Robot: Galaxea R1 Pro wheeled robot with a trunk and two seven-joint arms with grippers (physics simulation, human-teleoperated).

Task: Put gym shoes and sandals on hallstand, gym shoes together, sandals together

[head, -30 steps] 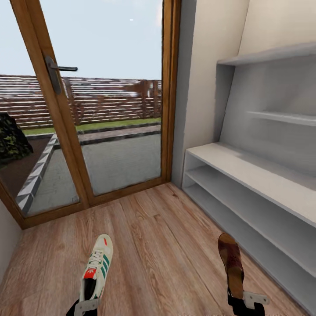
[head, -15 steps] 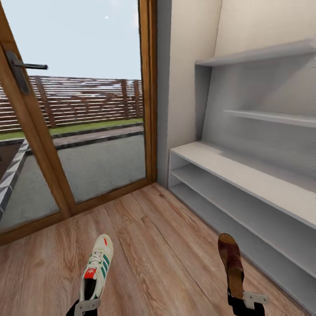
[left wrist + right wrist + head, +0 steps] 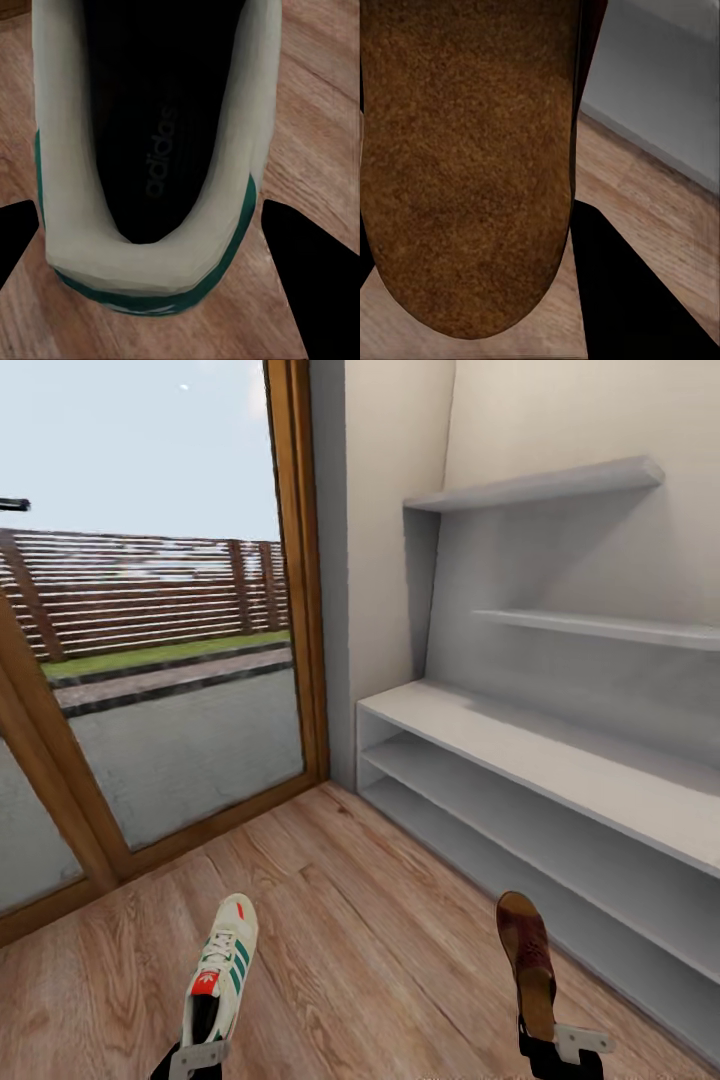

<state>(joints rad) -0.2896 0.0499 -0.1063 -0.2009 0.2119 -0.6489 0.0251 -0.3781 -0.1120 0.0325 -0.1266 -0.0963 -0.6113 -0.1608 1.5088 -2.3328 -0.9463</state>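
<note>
A white gym shoe (image 3: 222, 970) with green stripes hangs above the corridor floor (image 3: 360, 920) at the lower left, held by its heel in my left gripper (image 3: 190, 1055). The left wrist view looks into the gym shoe's dark opening (image 3: 150, 142), with a black finger (image 3: 315, 277) on each side of the heel. My right gripper (image 3: 548, 1050) is shut on a brown sandal (image 3: 528, 960), held by its heel at the lower right. The sandal's tan footbed (image 3: 465, 150) lies close before the right wrist camera. The light-grey hallstand (image 3: 540, 750) stands along the right wall with bare shelves.
A wood-framed glass door (image 3: 290, 580) closes the corridor's far end, with a fence and paving outside. A cream wall (image 3: 385, 520) sits between the door and the hallstand. Open plank floor lies between me and the rack.
The whole view has swung to the right: door and handle slid left, and more of the hallstand shows. Both held shoes keep their place in the picture.
</note>
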